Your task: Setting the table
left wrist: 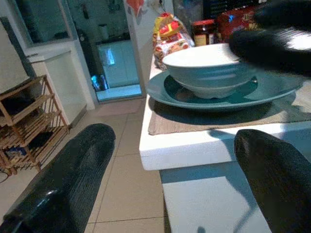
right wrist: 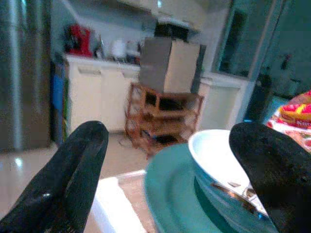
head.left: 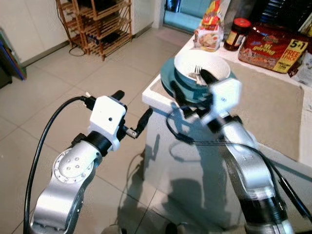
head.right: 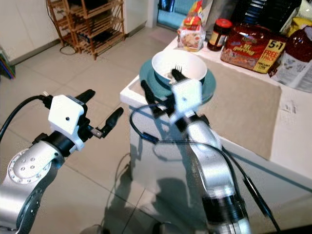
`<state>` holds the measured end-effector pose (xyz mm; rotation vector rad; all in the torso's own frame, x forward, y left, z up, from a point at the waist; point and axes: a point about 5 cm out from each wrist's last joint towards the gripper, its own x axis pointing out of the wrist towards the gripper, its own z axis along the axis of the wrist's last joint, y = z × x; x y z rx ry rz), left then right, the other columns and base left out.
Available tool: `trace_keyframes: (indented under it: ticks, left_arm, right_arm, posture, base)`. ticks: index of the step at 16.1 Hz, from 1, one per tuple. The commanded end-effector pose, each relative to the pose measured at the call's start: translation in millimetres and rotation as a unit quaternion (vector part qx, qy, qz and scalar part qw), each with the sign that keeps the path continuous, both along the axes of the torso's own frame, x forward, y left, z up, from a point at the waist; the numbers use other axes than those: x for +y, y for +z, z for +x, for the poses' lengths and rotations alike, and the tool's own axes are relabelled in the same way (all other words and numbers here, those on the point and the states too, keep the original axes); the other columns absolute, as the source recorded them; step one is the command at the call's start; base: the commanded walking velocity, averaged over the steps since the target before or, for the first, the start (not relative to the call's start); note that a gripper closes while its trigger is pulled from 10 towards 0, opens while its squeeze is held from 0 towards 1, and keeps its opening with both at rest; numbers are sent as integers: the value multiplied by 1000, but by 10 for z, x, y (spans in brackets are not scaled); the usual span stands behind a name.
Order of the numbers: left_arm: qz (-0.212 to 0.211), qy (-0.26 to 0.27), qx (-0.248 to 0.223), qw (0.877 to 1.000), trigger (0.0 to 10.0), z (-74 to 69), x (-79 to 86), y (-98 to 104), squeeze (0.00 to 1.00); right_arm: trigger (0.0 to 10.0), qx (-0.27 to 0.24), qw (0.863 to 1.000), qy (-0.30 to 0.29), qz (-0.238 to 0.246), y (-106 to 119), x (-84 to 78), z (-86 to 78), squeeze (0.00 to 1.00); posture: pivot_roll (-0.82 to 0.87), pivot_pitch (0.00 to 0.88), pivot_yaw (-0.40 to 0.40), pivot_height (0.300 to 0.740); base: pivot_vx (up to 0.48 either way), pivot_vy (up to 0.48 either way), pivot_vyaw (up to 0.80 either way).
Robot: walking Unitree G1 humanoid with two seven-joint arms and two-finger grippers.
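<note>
At near-left corner of desk [head.left: 273, 97]: teal plate [head.left: 168, 78] on beige mat [head.left: 263, 97], white bowl [head.left: 202, 66] stacked on it, fork [head.left: 197, 73] inside; right pincer [head.left: 191, 87] spread wide, fingers straddling plate rim, likely to grip stack; left pincer [head.left: 131, 114] apart, empty, hovers beside desk over floor, probably waiting; jar [head.left: 236, 33], snack packs at far edge.

head pair: downward | wrists: close, facing shared bowl [left wrist: 209, 65]
</note>
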<state>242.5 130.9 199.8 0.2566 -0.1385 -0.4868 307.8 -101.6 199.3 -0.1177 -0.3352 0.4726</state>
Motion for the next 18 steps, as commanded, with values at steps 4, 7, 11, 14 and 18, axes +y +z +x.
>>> trace_keyframes:
  ticks: [4, 7, 11, 14, 18]
  left_arm:
    - [-3, -52, 18, 998, 10000, -105, -113, -37, 0]
    - [-15, -109, 43, 993, 10000, -232, -195, -66, 0]
    - [-11, -115, 45, 992, 10000, -237, -203, -77, 0]
    - [-12, -124, 50, 991, 10000, -246, -213, -78, 0]
    - [-13, -131, 51, 990, 10000, -244, -223, -76, 0]
  right_arm:
    - [10000, -5, 999, -29, -28, 8, -86, 211, 0]
    - [10000, -1, 999, -39, -33, 49, -103, 316, 0]
    - [10000, 3, 998, -43, -36, 74, -102, 469, 0]
    - [10000, 21, 997, -55, -42, 86, -135, 561, 0]
    - [3922, 42, 997, -28, -63, 33, -101, 616, 0]
  posture:
    - [47, 56, -81, 740]
    - [47, 48, -81, 740]
    - [52, 41, -79, 740]
    - [52, 41, -79, 740]
    - [53, 34, -77, 740]
  base:
    - [0, 0, 0]
    - [0, 0, 0]
    - [0, 0, 0]
    - [0, 0, 0]
    - [0, 0, 0]
